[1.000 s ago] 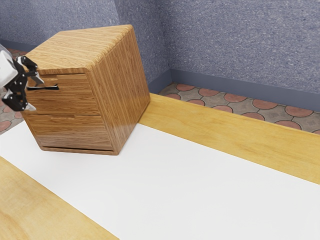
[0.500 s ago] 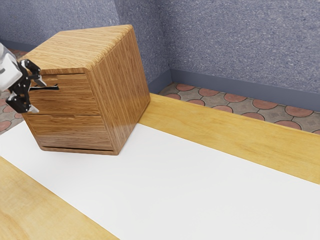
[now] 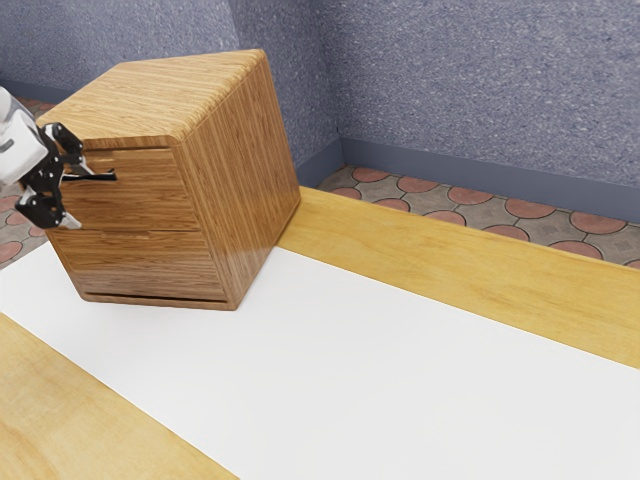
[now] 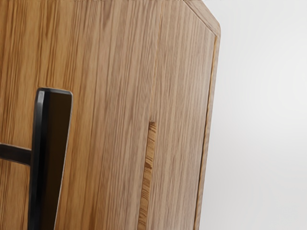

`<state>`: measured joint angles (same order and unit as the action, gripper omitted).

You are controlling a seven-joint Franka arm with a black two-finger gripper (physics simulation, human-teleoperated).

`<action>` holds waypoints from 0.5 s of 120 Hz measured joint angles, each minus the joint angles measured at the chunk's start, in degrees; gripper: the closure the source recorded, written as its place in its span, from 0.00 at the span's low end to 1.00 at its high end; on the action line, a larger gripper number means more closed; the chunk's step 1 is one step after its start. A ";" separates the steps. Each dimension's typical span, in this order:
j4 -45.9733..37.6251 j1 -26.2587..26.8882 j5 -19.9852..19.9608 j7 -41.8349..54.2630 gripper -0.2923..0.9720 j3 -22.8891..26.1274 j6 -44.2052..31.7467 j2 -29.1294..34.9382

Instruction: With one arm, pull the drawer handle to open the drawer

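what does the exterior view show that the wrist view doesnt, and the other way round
Exterior view: the gripper at the top drawer front, the lower drawer, the tiled floor and the blue wall.
Wrist view: up close, a short black post that joins the pull bar to the wood, and a short seam in the grain.
Both: the wooden cabinet, its black handle and the white table surface.
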<state>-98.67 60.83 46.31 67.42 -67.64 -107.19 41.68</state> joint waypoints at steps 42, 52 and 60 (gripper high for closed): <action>-0.95 -1.99 -0.45 -0.47 0.38 1.34 -0.06 -0.53; -1.90 -3.67 -0.54 -0.62 0.39 2.59 0.13 -0.53; -2.89 -5.29 -0.78 -0.73 0.39 4.02 0.23 -0.53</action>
<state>-101.56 55.54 45.53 66.68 -63.62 -106.96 41.15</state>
